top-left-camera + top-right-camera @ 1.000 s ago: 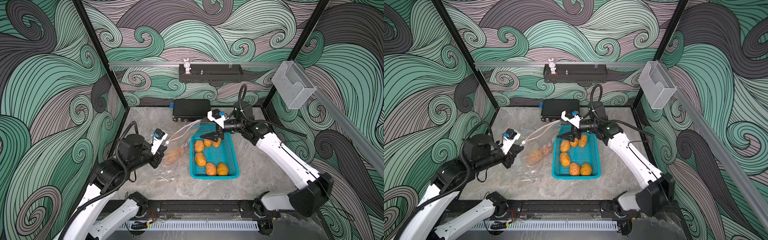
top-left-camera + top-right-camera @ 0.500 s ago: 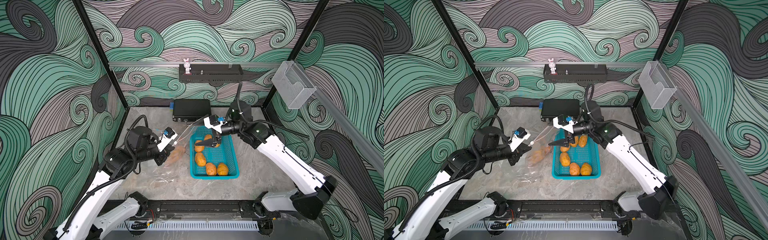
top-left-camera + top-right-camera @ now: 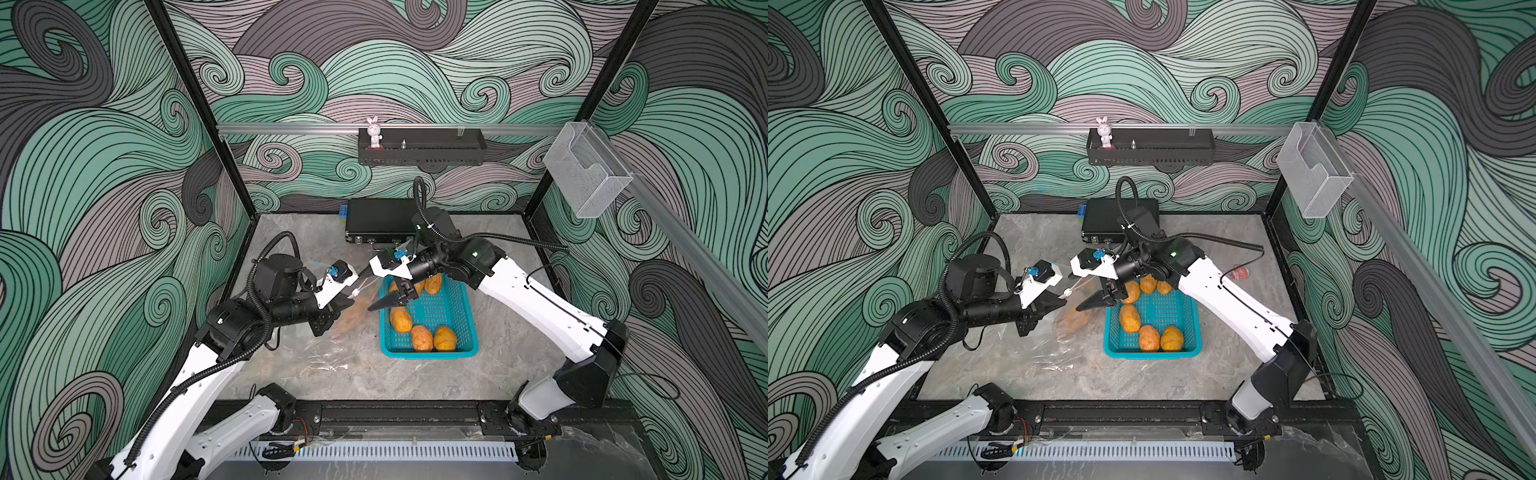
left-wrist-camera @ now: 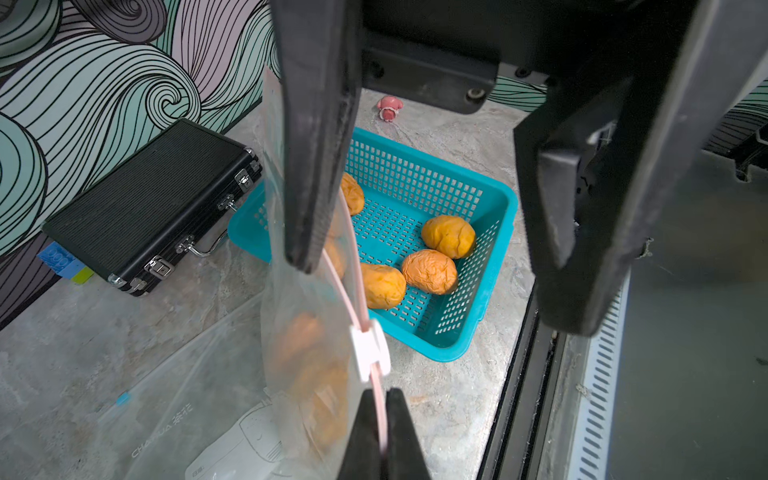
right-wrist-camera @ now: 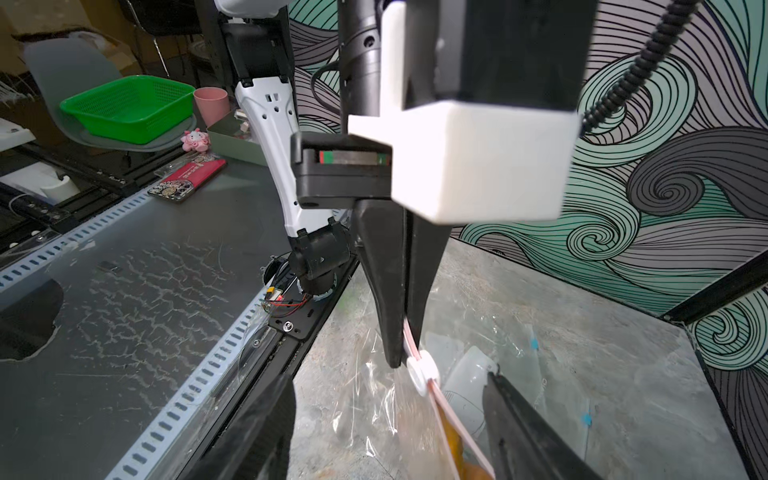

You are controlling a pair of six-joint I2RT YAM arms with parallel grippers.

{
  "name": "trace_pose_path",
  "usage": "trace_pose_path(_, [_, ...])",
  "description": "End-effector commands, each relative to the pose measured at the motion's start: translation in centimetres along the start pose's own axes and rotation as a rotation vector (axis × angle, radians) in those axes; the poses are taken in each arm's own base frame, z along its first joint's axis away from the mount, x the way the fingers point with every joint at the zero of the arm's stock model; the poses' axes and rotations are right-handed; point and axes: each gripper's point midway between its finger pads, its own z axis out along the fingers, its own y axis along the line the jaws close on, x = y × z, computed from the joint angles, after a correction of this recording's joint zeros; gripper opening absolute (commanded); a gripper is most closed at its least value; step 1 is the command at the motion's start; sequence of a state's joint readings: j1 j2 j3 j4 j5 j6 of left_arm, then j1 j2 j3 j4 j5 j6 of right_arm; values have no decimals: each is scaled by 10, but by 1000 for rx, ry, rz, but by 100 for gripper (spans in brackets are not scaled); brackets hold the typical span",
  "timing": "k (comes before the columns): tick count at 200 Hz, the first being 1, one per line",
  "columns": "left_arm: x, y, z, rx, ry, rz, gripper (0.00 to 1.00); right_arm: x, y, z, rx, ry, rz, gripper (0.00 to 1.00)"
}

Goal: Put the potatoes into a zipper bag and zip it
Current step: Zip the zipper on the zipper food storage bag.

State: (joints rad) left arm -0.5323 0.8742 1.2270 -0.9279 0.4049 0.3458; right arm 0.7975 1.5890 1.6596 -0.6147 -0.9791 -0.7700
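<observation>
A clear zipper bag [image 3: 353,320] [image 3: 1073,322] with several orange potatoes blurred inside hangs just left of the teal basket [image 3: 428,353] [image 3: 1150,353]. My left gripper [image 3: 353,293] [image 4: 381,399] is shut on the bag's pink zipper strip, right beside the white slider [image 4: 370,349] [image 5: 422,374]. My right gripper [image 3: 368,291] [image 5: 390,415] faces it, open, one finger [image 4: 316,166] against the bag's top edge and the other well clear. More potatoes [image 3: 401,319] [image 4: 449,237] lie in the basket.
A black case [image 3: 380,220] [image 4: 153,199] sits at the back wall with a blue brick [image 4: 58,257] beside it. A small pink toy [image 3: 1239,272] lies right of the basket. Another flat plastic bag [image 3: 316,353] lies on the table under the hanging one.
My left arm has carried the bag's top a little to the right. My right gripper left the basket, swung left to the zipper strip, and its jaws have narrowed.
</observation>
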Motion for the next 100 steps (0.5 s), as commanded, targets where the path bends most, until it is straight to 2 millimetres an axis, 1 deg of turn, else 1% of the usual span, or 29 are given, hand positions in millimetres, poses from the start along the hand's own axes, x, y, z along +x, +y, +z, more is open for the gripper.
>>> trace_pose_path(1, [-5,-6,-4,27,-22,18,0,4,-2,5,-19,17,-2,62])
trace_pose_path(49, [-5,-10,-6,43,-34,29,0,8,-6,12,-30,23,-29,58])
trace_pose_path(78, [-4,-10,-5,43,-30,28,0,6,-5,14,-55,18,-29,51])
trace_pose_path(92, [-4,-9,-5,41,-30,28,0,9,-4,17,-62,27,-22,46])
trace_pose_path(100, [-4,-9,-4,42,-30,28,0,12,-3,19,-66,37,-24,45])
